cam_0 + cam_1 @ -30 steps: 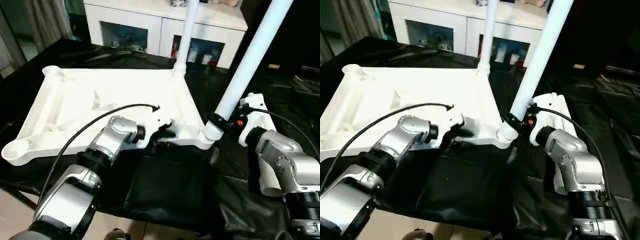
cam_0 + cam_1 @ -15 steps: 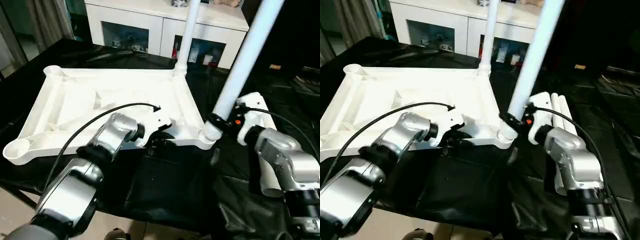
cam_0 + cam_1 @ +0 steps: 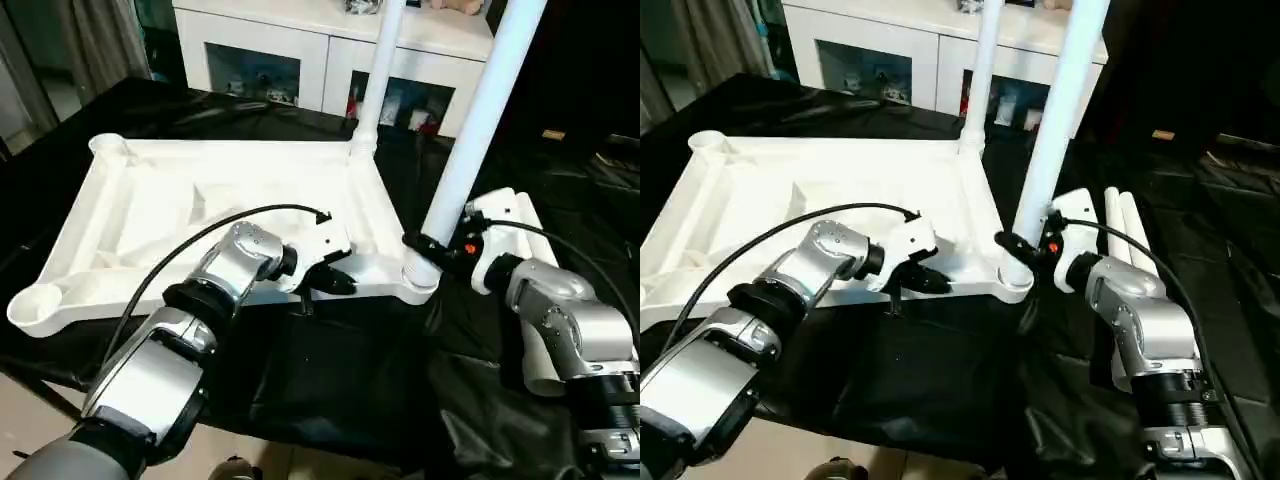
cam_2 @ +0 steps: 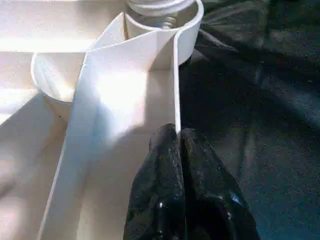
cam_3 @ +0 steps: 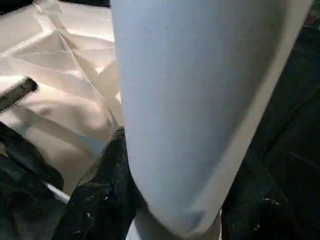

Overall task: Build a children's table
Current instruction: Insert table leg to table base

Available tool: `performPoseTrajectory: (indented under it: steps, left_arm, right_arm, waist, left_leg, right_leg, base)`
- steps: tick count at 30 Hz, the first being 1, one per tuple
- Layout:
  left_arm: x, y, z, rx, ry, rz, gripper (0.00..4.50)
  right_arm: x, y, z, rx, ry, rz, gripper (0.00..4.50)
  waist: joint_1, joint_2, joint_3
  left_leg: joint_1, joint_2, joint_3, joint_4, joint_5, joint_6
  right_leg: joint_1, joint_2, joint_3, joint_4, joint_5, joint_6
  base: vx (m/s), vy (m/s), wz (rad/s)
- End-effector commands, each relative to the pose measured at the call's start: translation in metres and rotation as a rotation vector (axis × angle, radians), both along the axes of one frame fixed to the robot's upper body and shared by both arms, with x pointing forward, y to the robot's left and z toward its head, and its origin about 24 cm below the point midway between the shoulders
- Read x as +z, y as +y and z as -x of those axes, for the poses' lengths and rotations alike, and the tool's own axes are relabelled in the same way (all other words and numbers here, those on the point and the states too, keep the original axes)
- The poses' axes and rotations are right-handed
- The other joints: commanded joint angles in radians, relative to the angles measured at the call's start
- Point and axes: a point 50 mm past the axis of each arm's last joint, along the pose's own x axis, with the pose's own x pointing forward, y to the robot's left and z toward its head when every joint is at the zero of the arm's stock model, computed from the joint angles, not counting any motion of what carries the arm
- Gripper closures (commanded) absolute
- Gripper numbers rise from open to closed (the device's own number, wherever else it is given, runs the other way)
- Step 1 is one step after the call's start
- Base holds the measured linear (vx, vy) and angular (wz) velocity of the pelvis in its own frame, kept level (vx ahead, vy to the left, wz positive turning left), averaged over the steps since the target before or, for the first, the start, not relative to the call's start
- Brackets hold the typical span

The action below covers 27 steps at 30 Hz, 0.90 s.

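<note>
A white cabinet with glass doors stands behind the desk, which is covered in black sheeting. On the desk lies the table top, underside up, its ribs showing, lying flat with the near edge toward the robot.

Two legs rise from its right-hand corner sockets. The far leg stands nearly upright in the back right socket. The near leg sits in the front right socket and leans slightly to the right, its top out of view. Two spare legs lie side by side on the sheeting just behind the right arm. The two left sockets, back and front, hold nothing.

The right gripper is clamped on the near leg just above its socket; in the right wrist view one black finger presses against the tube.

The left gripper pinches the table top's near rim a little left of the front right socket, its fingers together on the thin upright wall, as the left wrist view shows. A black cable arcs over the left forearm.
</note>
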Motion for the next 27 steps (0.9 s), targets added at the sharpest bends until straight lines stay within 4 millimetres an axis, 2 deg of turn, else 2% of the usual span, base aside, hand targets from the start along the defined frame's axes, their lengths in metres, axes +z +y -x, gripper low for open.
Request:
performPoseTrajectory:
  steps: [1,3,5,6,10,15,17,21,27]
  left_arm:
    - [-0.009,0.006,0.008,-0.058,0.05,-0.06,4.5]
    - [-0.009,0.017,0.011,-0.068,0.058,-0.076,4.5]
    - [-0.009,0.021,0.012,-0.063,0.058,-0.074,4.5]
    - [-0.009,0.022,0.013,-0.057,0.059,-0.07,4.5]
    - [-0.009,0.023,0.013,-0.045,0.057,-0.07,4.5]
    - [-0.008,0.022,0.014,-0.051,0.061,-0.065,4.5]
    - [-0.008,0.021,0.015,-0.054,0.057,-0.065,4.5]
    - [-0.007,0.021,0.015,-0.054,0.053,-0.066,4.5]
    - [-0.006,0.021,0.014,-0.046,0.04,-0.069,4.5]
  right_arm:
    - [0.011,-0.008,0.004,0.006,-0.026,-0.045,2.64]
    - [0.01,-0.008,0.015,0.059,-0.006,-0.065,2.64]
    - [0.007,-0.008,0.019,0.063,0.003,-0.067,2.64]
    - [0.005,-0.008,0.021,0.068,0.013,-0.07,2.64]
    - [0.002,-0.006,0.024,0.088,0.036,-0.078,2.64]
    - [0.0,-0.003,0.025,0.093,0.049,-0.087,2.64]
    - [-0.002,-0.002,0.023,0.081,0.048,-0.1,2.64]
    - [-0.005,0.0,0.019,0.063,0.045,-0.124,2.64]
    - [-0.012,0.003,0.016,0.048,0.055,-0.182,2.64]
  waist:
    - [0.0,-0.001,-0.089]
    - [0.003,-0.003,-0.088]
    - [0.0,-0.002,-0.087]
    - [-0.004,-0.006,-0.084]
    - [-0.005,-0.004,-0.082]
    - [-0.004,-0.002,-0.084]
    - [-0.004,0.002,-0.085]
    - [-0.004,0.003,-0.088]
    - [-0.005,0.004,-0.085]
  left_leg:
    - [0.026,0.053,-0.026,-0.073,-0.254,0.014]
    - [0.025,0.058,-0.028,-0.076,-0.248,0.018]
    - [0.026,0.057,-0.027,-0.078,-0.261,0.014]
    - [0.026,0.056,-0.027,-0.079,-0.283,0.001]
    - [0.029,0.055,-0.029,-0.079,-0.308,-0.011]
    - [0.027,0.056,-0.03,-0.08,-0.297,-0.014]
    - [0.027,0.056,-0.03,-0.08,-0.291,-0.015]
    - [0.026,0.054,-0.027,-0.079,-0.275,-0.01]
    - [0.028,0.055,-0.029,-0.081,-0.304,-0.02]
  right_leg:
    - [0.056,-0.069,0.042,-0.073,-0.25,-0.228]
    - [0.058,-0.07,0.043,-0.069,-0.24,-0.226]
    - [0.054,-0.069,0.041,-0.072,-0.265,-0.22]
    - [0.05,-0.07,0.041,-0.077,-0.311,-0.211]
    - [0.045,-0.072,0.041,-0.087,-0.387,-0.183]
    - [0.045,-0.072,0.042,-0.083,-0.359,-0.185]
    - [0.046,-0.071,0.042,-0.08,-0.333,-0.193]
    - [0.047,-0.07,0.042,-0.076,-0.292,-0.207]
    - [0.045,-0.07,0.041,-0.08,-0.328,-0.202]
  base:
    - [0.0,0.0,0.0]
    - [0.0,0.0,0.0]
    - [0.0,0.0,0.0]
    - [0.0,0.0,0.0]
    - [0.0,0.0,0.0]
    - [0.0,0.0,0.0]
    - [0.0,0.0,0.0]
    - [0.0,0.0,0.0]
    - [0.0,0.0,0.0]
